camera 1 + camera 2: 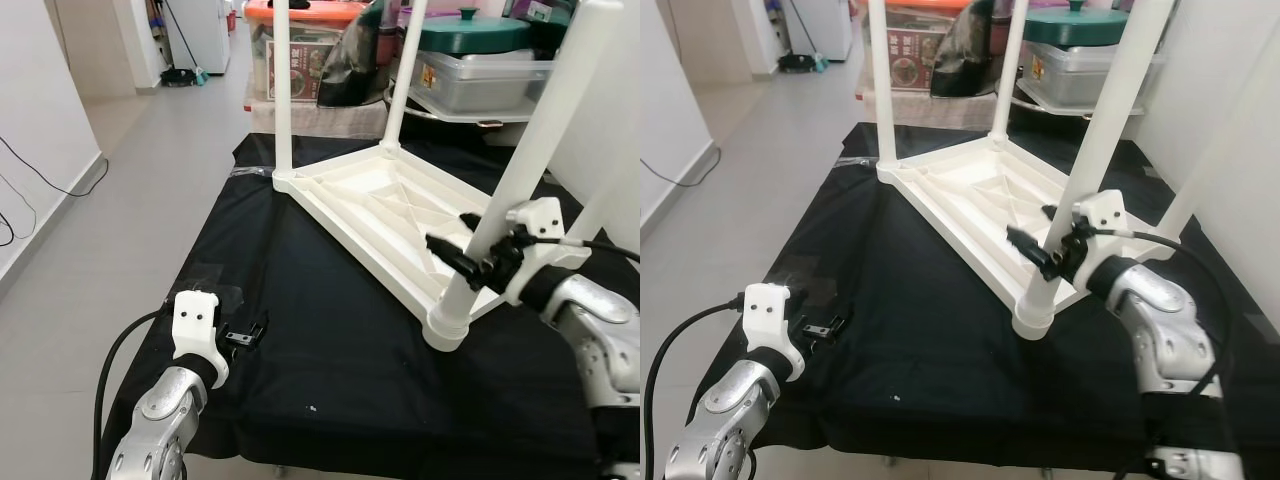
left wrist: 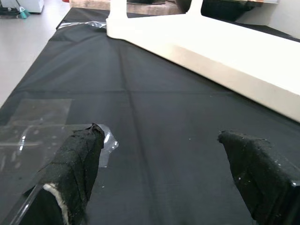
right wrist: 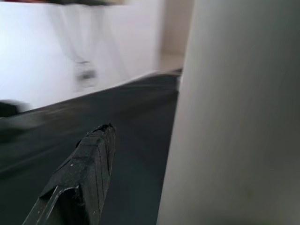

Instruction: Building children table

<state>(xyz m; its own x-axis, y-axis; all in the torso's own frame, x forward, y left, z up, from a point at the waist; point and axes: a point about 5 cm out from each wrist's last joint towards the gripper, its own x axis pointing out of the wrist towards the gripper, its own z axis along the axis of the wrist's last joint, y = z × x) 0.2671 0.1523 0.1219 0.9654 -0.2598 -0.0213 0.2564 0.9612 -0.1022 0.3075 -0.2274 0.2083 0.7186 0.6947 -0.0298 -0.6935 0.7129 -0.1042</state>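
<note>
One white children's table [image 1: 385, 205] upside down on the black-draped tabletop [image 1: 300, 330], four legs up, right claw [image 1: 470, 250] open around the nearest leg [image 1: 500, 215], left claw [image 2: 159, 173] released, hovering over the cloth

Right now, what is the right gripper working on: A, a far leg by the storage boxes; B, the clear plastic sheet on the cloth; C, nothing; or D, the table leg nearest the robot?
D: the right gripper has its fingers around the nearest white table leg, low above its socket.
</note>
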